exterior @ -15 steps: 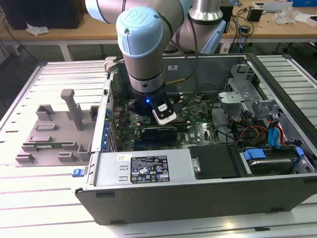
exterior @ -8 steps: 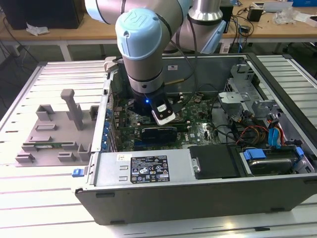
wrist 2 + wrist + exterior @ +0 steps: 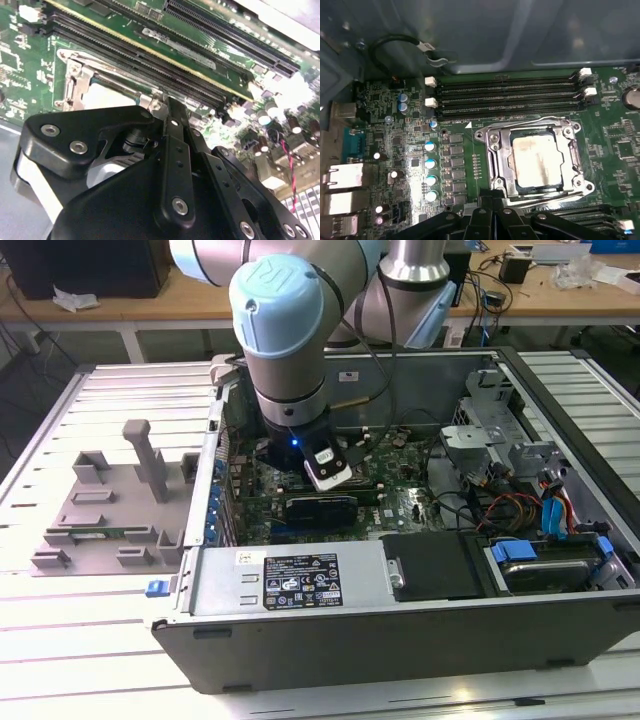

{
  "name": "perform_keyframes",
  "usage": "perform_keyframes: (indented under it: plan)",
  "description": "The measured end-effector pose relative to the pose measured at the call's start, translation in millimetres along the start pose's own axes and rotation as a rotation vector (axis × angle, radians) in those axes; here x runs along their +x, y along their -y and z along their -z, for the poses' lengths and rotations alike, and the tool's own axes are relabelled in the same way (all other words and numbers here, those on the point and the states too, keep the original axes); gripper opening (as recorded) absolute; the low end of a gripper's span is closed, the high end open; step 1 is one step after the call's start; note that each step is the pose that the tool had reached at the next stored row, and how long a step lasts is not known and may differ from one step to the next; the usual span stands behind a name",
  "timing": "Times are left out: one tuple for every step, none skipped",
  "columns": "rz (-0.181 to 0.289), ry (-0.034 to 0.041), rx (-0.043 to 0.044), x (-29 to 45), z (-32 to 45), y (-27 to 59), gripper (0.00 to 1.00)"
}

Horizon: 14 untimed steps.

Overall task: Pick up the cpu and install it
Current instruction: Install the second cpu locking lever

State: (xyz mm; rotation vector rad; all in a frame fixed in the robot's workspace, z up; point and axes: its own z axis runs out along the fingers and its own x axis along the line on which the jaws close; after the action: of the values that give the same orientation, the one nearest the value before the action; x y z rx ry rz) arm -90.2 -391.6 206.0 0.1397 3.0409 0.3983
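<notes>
Nothing legible: black label (image 3: 301, 581) with white print and symbols on the power supply cover (image 3: 285, 585) at the computer case's (image 3: 400, 640) front edge, white sticker (image 3: 349, 377) on its rear wall, both too small to read.

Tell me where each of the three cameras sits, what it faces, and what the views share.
Exterior view: off the arm, looking down on the open computer case, with the arm's wrist above the motherboard.
First wrist view: on the arm, facing the motherboard, with the cpu lying in the socket frame and the pincer at the edge.
Second wrist view: on the arm, close behind the pincer.
Both wrist views show the memory slots.
</notes>
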Motion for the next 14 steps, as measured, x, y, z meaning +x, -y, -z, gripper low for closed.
perform_keyframes:
  plan:
    - [0.000, 0.0003, 0.0023, -0.2, 2.5, -0.7, 0.11]
    - [0.000, 0.0006, 0.0067, -0.4, 5.2, -1.4, 0.11]
    - [0.001, 0.0012, 0.0134, -0.6, 7.8, -2.2, 0.11]
    - [0.002, 0.0022, 0.0238, -1.0, 10.3, -2.9, 0.11]
    - [0.003, 0.0031, 0.0372, -1.4, 12.0, -3.4, 0.11]
    - [0.004, 0.0050, 0.0573, -1.8, 13.5, -4.1, 0.11]
    - [0.005, 0.0066, 0.0745, -2.0, 14.4, -4.6, 0.11]
    - [0.005, 0.0080, 0.0905, -2.1, 14.3, -5.6, 0.11]
    - [0.006, 0.0095, 0.1059, -2.7, 13.8, -7.2, 0.11]
    - [0.006, 0.0106, 0.1181, -4.8, 13.0, -9.7, 0.11]
    - [0.006, 0.0109, 0.1225, -5.5, 12.6, -11.2, 0.11]
    - [0.006, 0.0114, 0.1267, -5.6, 12.0, -13.3, 0.11]
    - [0.006, 0.0121, 0.1330, -5.3, 10.7, -17.9, 0.11]
    - [0.007, 0.0125, 0.1397, -4.8, 9.6, -22.3, 0.11]
